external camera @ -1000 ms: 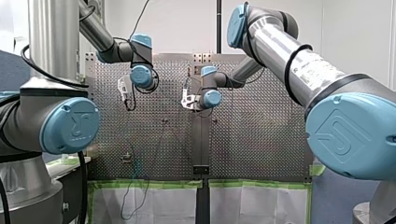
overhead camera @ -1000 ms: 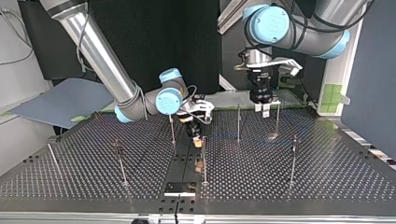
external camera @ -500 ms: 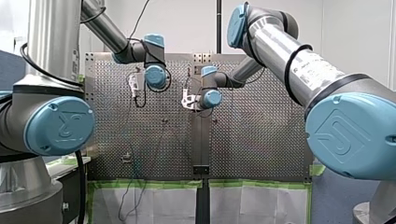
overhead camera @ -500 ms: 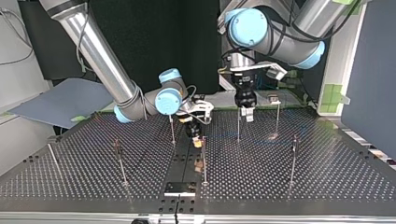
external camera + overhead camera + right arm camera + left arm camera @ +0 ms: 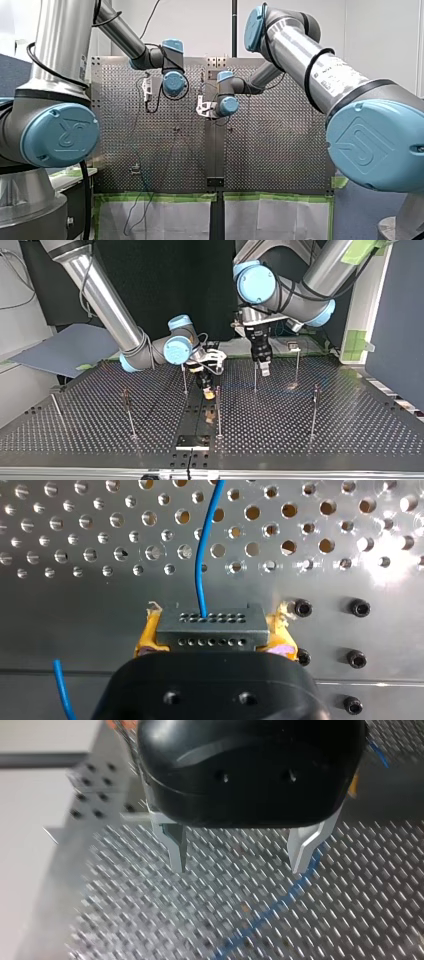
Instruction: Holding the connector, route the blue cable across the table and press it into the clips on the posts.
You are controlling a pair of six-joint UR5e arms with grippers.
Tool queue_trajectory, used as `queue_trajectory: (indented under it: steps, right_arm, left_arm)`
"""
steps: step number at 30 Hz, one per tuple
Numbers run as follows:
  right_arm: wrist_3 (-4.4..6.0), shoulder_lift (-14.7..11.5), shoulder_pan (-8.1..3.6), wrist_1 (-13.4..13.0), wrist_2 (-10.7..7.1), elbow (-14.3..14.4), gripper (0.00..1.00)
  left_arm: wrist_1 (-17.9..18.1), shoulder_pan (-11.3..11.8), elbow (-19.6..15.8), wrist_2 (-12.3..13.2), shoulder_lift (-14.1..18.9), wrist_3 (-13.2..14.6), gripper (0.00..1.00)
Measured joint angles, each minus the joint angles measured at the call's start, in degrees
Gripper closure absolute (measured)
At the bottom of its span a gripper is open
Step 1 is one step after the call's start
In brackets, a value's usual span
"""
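Swinging toward the table's middle over the past second, my left gripper (image 5: pixel 263 369) now hangs just beside a post (image 5: pixel 255 382) near the centre of the top view. Its metal fingers (image 5: pixel 176 852) are spread apart with nothing between them. My right gripper (image 5: pixel 212 636) has barely shifted and sits low over the perforated table (image 5: pixel 325 435), its yellow pads (image 5: pixel 146 635) clamped on the dark connector (image 5: pixel 210 625).

The blue cable (image 5: pixel 204 545) leaves the connector's face and trails away across the plate. In the left wrist view, a stretch of it lies on the table under the left gripper, close beside one finger. The clips on the posts are too small to make out.

Judging from this, the risks lie in the crowding. With the left gripper so near the post, a descent slightly off line could strike the post or knock it askew. Slack cable could also snag a neighbouring post as it is drawn across, and a sharp tug might pull the connector askew between the pads. If the spread fingers close beside the thin cable rather than around it, the cable would not be carried to its clip.
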Motion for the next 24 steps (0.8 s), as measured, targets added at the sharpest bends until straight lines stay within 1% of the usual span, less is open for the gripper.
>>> queue_trajectory:
  steps: [3,5,8,19,24]
  right_arm:
    - [0.01,0.0,-0.13,0.0,-0.06,0.0,1.00]
    - [0.03,0.0,-0.16,0.0,-0.06,0.0,1.00]
    - [0.05,0.0,-0.17,-0.1,-0.06,0.0,1.00]
    - [0.03,0.0,-0.22,-0.1,-0.09,0.0,1.00]
    - [0.03,0.0,-0.22,-0.1,-0.08,0.0,1.00]
  left_arm:
    - [0.0,1.3,0.5,0.0,-0.9,1.5,0.00]
    - [0.2,2.3,0.8,0.7,-1.1,2.7,0.00]
    - [0.9,3.2,1.0,1.2,-1.2,4.2,0.00]
    - [1.8,4.5,3.0,1.7,-1.3,9.5,0.00]
    - [1.6,5.9,4.2,2.3,-1.8,11.9,0.00]
